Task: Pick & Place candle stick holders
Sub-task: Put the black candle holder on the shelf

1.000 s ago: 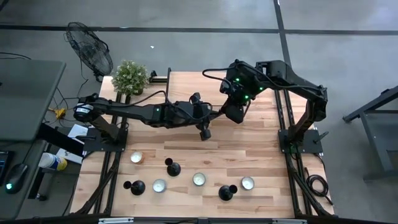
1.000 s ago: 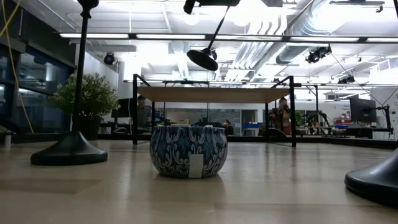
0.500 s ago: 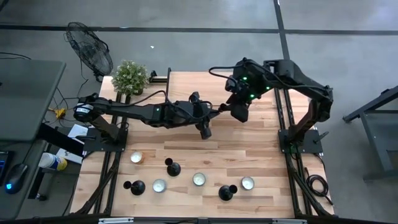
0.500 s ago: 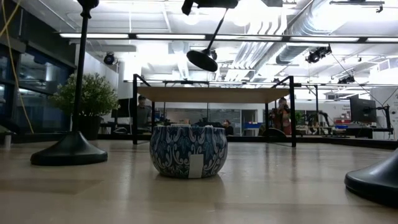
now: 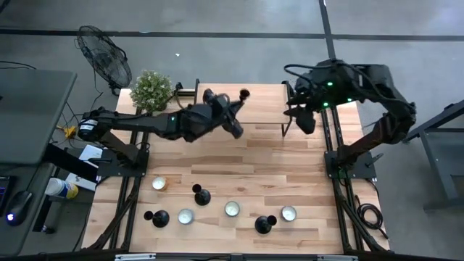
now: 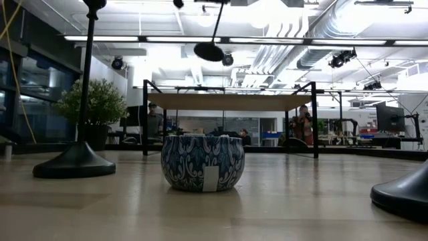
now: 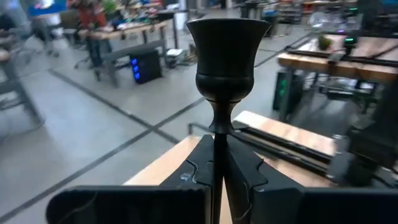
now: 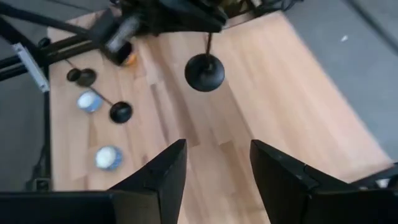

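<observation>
You are mid-carry: the left end effector (image 5: 226, 118) clamps one candlestick (image 7: 226, 68) by its stem above the tabletop (image 5: 275, 168), the right end effector (image 8: 214, 165) waits with fingers apart, and next you need a clear spot to stand it upright.

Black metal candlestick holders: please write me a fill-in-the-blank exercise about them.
1. The left end effector grips one slim matte-black metal candlestick holder by its ____.
2. ____ more holders stand on the wooden table.
3. The right end effector is ____ and holds nothing.

Missing: stem; three; open
</observation>
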`<action>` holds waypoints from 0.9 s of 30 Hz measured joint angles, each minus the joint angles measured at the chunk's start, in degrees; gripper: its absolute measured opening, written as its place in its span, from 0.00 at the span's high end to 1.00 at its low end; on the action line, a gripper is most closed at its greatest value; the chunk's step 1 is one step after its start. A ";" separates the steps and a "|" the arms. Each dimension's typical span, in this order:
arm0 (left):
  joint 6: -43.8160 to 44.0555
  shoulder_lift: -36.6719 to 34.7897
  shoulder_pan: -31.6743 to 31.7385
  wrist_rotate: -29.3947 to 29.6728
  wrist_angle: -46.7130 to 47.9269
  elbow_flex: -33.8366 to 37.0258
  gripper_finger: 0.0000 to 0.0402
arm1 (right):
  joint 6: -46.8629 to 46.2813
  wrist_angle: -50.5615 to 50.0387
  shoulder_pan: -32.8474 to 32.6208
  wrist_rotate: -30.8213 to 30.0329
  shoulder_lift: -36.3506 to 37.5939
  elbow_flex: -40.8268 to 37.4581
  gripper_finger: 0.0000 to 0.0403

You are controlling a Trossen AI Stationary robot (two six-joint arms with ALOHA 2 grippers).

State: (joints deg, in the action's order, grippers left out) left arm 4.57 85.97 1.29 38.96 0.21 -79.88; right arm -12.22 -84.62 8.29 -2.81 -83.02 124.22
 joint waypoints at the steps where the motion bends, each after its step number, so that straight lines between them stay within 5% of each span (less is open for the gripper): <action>1: 0.24 0.00 1.26 -1.19 -0.07 0.07 0.98 | 0.35 -0.01 -0.38 -1.12 0.68 -0.41 0.58; 13: -0.15 -0.10 14.26 -5.49 -5.01 0.07 0.98 | 3.29 9.28 -3.54 -6.62 17.19 -21.03 0.58; 27: 1.53 0.57 19.77 8.43 -17.69 8.38 0.98 | 3.73 22.99 -3.54 -6.71 30.51 -42.35 0.58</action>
State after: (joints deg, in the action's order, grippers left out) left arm 6.11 86.54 21.06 47.39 -17.48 -71.50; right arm -8.50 -61.63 4.75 -9.52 -52.51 81.87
